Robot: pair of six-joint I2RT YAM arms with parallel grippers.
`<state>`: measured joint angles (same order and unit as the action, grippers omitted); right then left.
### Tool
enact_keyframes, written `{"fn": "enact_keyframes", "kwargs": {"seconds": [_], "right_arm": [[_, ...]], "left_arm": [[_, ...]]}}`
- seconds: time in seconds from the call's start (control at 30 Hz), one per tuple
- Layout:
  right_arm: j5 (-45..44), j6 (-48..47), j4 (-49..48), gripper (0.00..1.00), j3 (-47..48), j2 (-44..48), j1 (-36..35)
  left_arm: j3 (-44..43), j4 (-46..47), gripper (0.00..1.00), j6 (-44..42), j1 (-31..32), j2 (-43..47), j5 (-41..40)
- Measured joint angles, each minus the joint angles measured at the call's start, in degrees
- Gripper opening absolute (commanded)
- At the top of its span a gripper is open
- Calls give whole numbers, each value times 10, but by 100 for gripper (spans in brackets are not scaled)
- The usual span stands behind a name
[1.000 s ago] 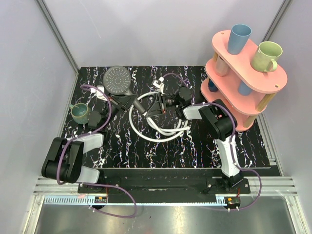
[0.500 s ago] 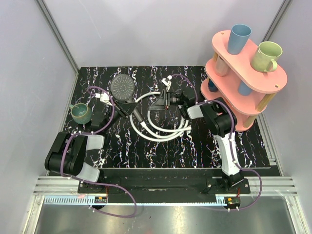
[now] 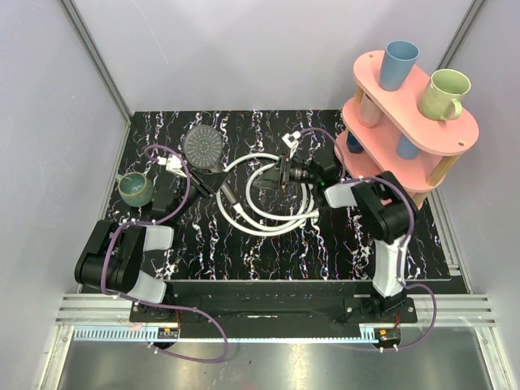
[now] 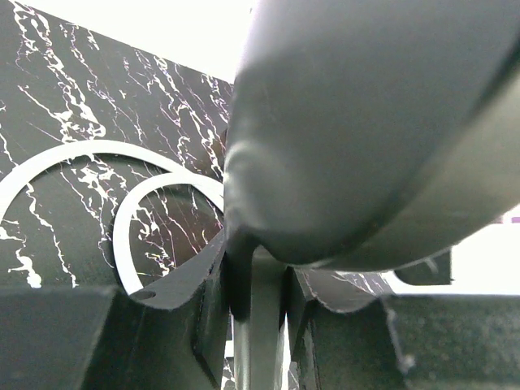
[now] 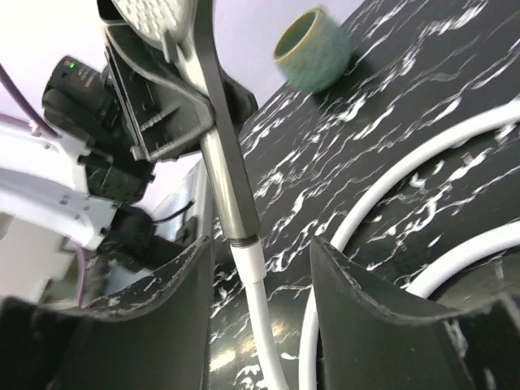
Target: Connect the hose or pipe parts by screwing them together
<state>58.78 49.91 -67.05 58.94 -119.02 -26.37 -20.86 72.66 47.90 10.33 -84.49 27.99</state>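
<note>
The dark grey shower head (image 3: 203,145) hangs over the back left of the table, its handle (image 3: 221,183) slanting toward the middle. My left gripper (image 3: 201,176) is shut on that handle (image 4: 258,325), and the head (image 4: 374,122) fills the left wrist view above the jaws. The white hose (image 3: 268,213) lies coiled mid-table, and its end fitting (image 5: 248,264) sits against the handle's end (image 5: 231,215). My right gripper (image 3: 270,175) stands open just right of the joint. Its fingers (image 5: 166,313) are short of the fitting, not touching it.
A pink three-tier shelf (image 3: 439,142) with cups stands at the back right, close behind the right arm. A green cup (image 3: 134,188) sits at the left edge, by the left wrist. Purple cables loop over both arms. Hose loops (image 4: 154,195) lie beyond the left jaws.
The right gripper has opened, let go of the hose end and drawn back to the right. The left gripper carried the shower head slightly right and nearer, then held still.
</note>
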Motion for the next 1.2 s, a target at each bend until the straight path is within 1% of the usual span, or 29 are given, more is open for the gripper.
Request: {"fn": "enact_keyframes", "kwargs": {"seconds": [0.03, 0.07, 0.1, 0.13, 0.17, 0.23, 0.27, 0.3, 0.33, 0.4, 0.47, 0.57, 0.73, 0.83, 1.07, 1.17, 1.2], "right_arm": [[-27, -37, 33, 60, -11, 30, -2], [-56, -76, 67, 64, -22, 62, -3], [-84, -107, 97, 64, -31, 89, -8], [-137, -152, 147, 64, -38, 129, -17], [-168, -183, 175, 64, -40, 151, -26], [-261, -257, 239, 64, -40, 197, -66], [-294, -284, 257, 65, -42, 209, -86], [-337, -315, 278, 70, -45, 221, -115], [-382, -345, 297, 71, -51, 230, -150], [-445, -381, 323, 72, -63, 234, -198], [-505, -409, 342, 73, -82, 234, -234], [-577, -438, 364, 74, -109, 234, -265], [-653, -469, 374, 76, -113, 234, -294], [-674, -481, 374, 76, -113, 233, -307], [-725, -515, 376, 72, -69, 189, -337], [-762, -528, 386, 69, -45, 167, -351], [-775, -532, 390, 66, -38, 161, -355]], "left_arm": [[0, -1, 0, 0, 0, 0, -2], [0, -1, 0, 0, 0, 0, -2], [0, -1, 0, 0, 0, 0, -3], [0, -1, 0, 0, 0, 0, -3], [0, -2, 0, 0, 0, 0, -3], [0, -2, 0, 1, 0, 0, -5], [0, -2, 0, 1, 0, 0, -5], [0, -2, 0, 1, 0, 0, -5], [1, -2, 0, 1, 0, 0, -6], [2, -2, 0, 1, 0, 0, -7], [5, -2, 0, 1, 0, 0, -8], [5, -2, 0, 1, 0, 0, -9], [7, -2, 0, 1, 0, 1, -9], [7, -2, 0, 0, 0, 1, -9], [7, -2, 0, 0, 0, 4, -10], [7, -2, 0, 0, 0, 4, -11], [8, -2, 0, 0, 0, 4, -12]]}}
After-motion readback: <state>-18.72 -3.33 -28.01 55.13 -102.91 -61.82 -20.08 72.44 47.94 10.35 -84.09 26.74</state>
